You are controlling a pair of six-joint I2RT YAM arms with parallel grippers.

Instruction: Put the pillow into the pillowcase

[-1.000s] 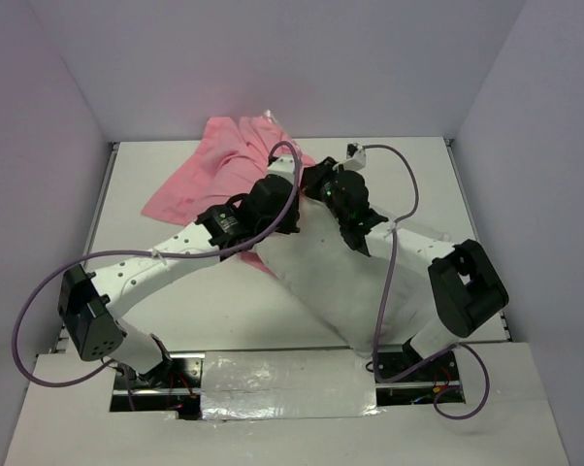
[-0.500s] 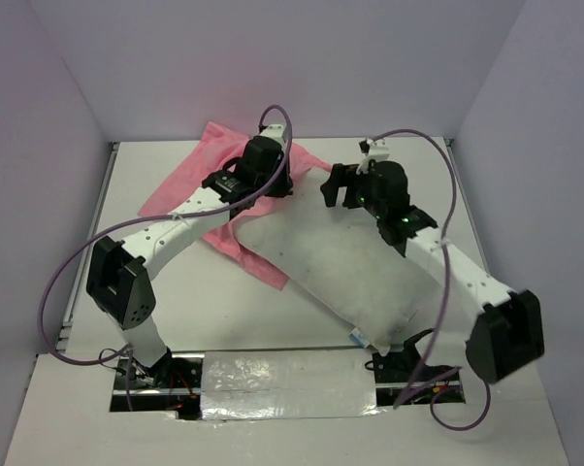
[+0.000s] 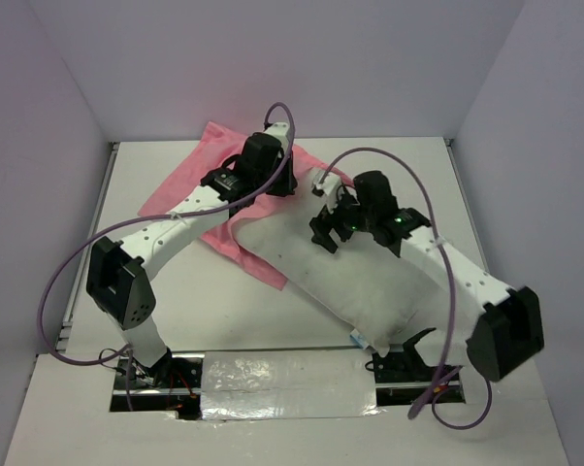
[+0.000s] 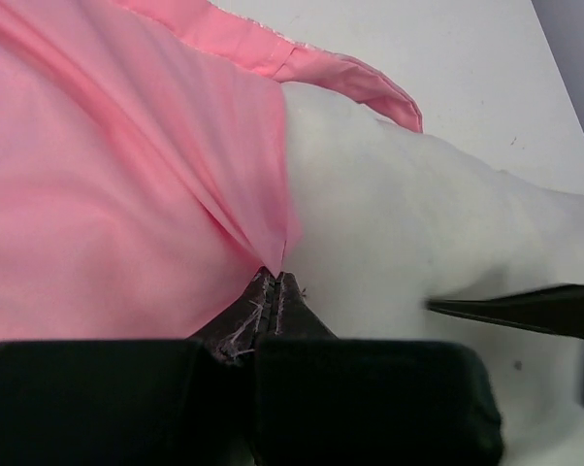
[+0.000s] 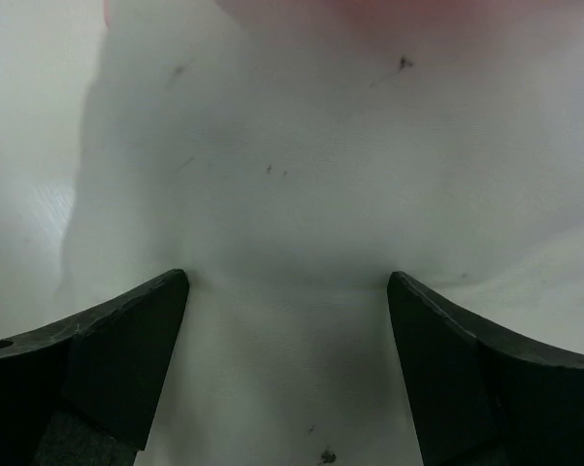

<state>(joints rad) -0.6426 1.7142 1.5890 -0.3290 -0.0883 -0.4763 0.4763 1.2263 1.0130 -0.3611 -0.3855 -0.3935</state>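
Observation:
The white pillow (image 3: 345, 282) lies slantwise across the table, its far corner tucked into the mouth of the pink pillowcase (image 3: 185, 189) spread at the back left. My left gripper (image 3: 286, 184) is shut on the pillowcase's open edge; in the left wrist view the pinched pink pillowcase (image 4: 127, 194) meets my left gripper (image 4: 275, 279) right beside the pillow (image 4: 418, 233). My right gripper (image 3: 324, 231) is open and set down on the pillow's upper part. In the right wrist view my right gripper (image 5: 287, 283) has the pillow (image 5: 292, 175) bulging between its spread fingers (image 5: 142, 335).
The white table (image 3: 176, 311) is boxed in by pale walls at the back and both sides. A silver taped strip (image 3: 282, 374) runs along the near edge between the arm bases. Purple cables (image 3: 64, 282) loop off both arms.
The right gripper has opened, let go near the pillow's far corner and come down onto the pillow closer in. The left arm stretched back with the pillowcase edge, then held still.

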